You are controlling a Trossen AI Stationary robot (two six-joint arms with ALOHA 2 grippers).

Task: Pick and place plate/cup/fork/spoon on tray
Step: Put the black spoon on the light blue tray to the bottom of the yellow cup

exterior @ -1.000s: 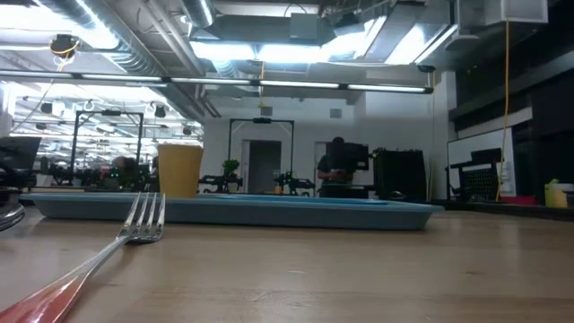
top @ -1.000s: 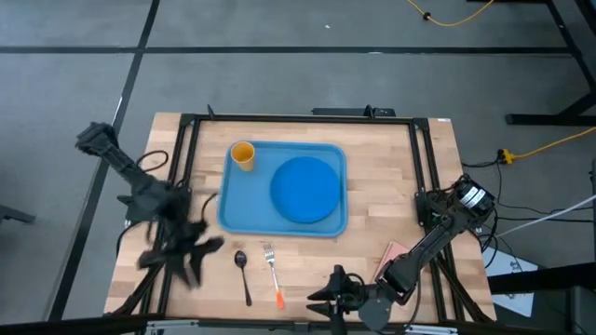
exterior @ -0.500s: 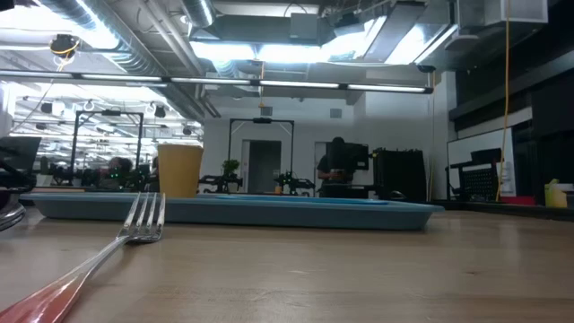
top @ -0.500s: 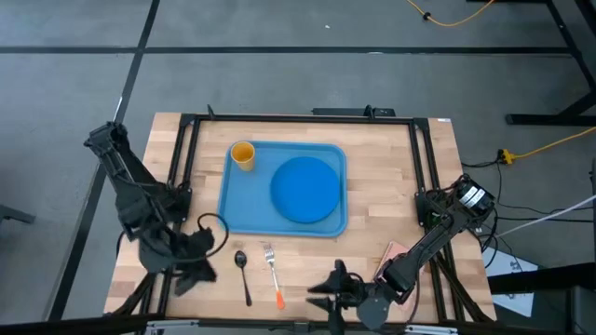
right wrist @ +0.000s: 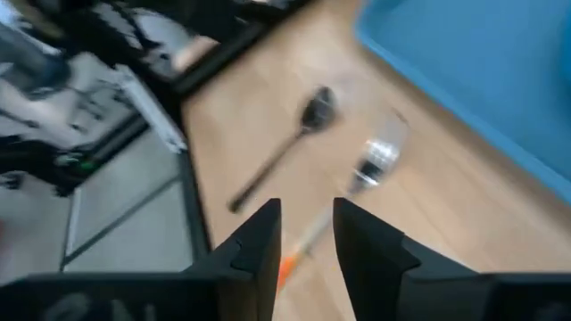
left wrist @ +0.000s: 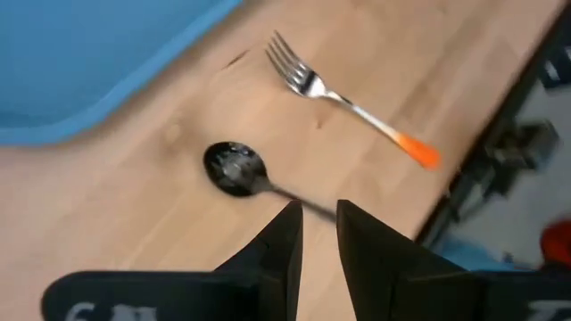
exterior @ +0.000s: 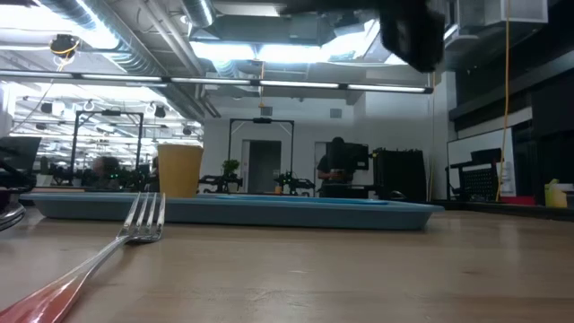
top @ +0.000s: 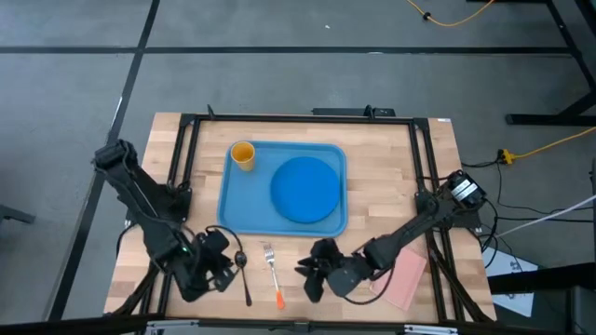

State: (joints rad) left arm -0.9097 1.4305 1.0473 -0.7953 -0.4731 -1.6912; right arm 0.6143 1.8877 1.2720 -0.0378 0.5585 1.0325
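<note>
The light blue tray (top: 235, 209) holds the deep blue plate (top: 305, 189) and the yellow-orange cup (top: 243, 154), which stands upright at its far left corner. The dark spoon (top: 242, 274) and the orange-tipped fork (top: 273, 276) lie flat on the wood just near of the tray. My left gripper (top: 231, 264) hovers over the spoon (left wrist: 236, 168), its fingers narrowly open above the handle and touching nothing. My right gripper (top: 309, 272) is open just right of the fork (right wrist: 357, 178), above the table.
A pink book (top: 405, 276) lies at the near right under my right arm. A black frame (top: 186, 167) runs around the table top. In the low view, part of an arm (exterior: 413, 31) shows at the top above the tray (exterior: 269, 211).
My left gripper has swung toward the table's right, over the spoon. My right gripper has gone toward the left and far side, nearing the fork, and its arm has uncovered the pink book. The spoon and fork have not moved.
</note>
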